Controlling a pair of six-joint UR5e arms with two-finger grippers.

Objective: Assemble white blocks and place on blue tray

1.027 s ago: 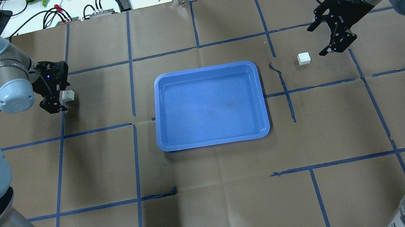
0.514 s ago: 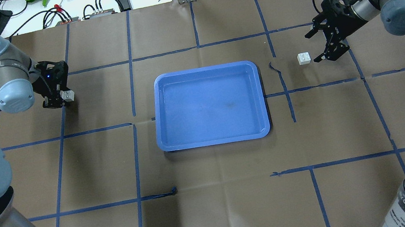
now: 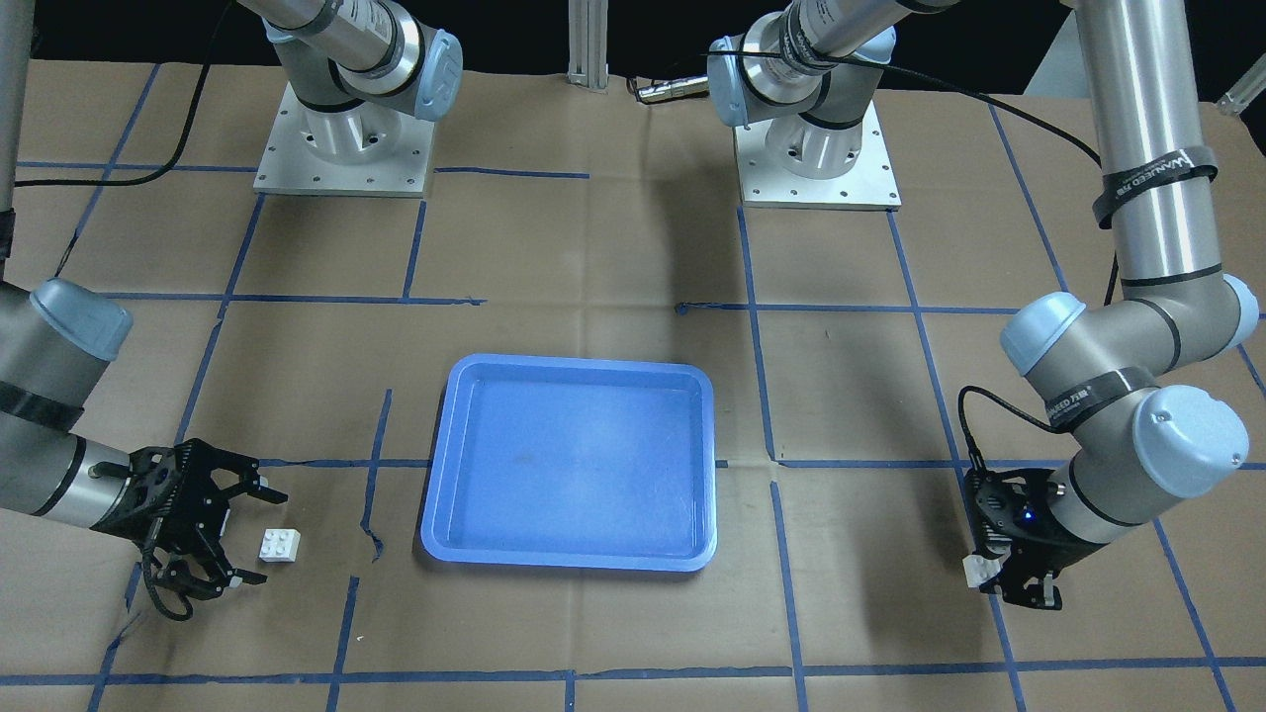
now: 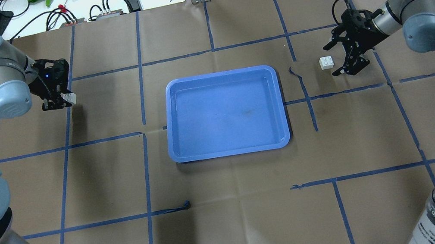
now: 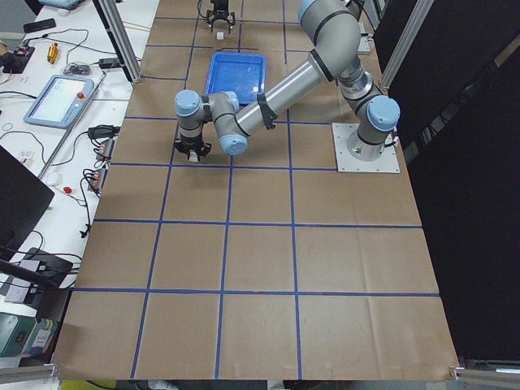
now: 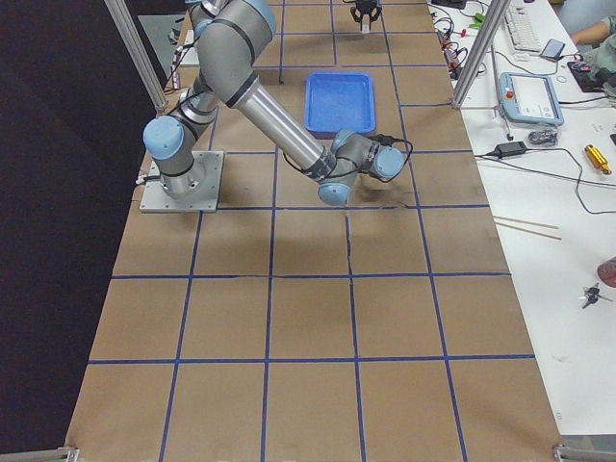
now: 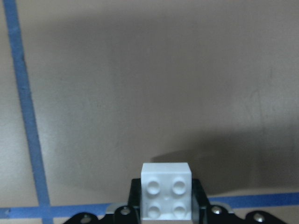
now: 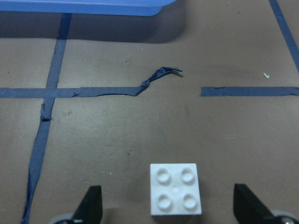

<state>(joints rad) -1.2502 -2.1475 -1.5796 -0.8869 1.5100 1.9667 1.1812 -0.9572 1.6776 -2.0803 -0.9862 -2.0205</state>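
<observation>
Two small white square plastic bricks, four round studs apiece, sit well apart, one toward each end of the brown paper-covered bench. The held brick is pinched by its flat sides in the left fingers, studs toward the wrist camera. Its shadow falls apart from it, so it looks raised off the paper. That grip leaves the studded face free, which I judge suits pressing the two together. The loose brick lies studs-up on the bench on the robot's right side. The right fingers are spread wide, one on each side of it with a gap both ways, low over the paper, a stance for closing on its smooth sides. One shallow rectangular blue plastic tray lies between the two bricks, where either arm could likely reach it, and carries no brick. Count: two bricks, one tray, two arms, the bricks not yet joined.
</observation>
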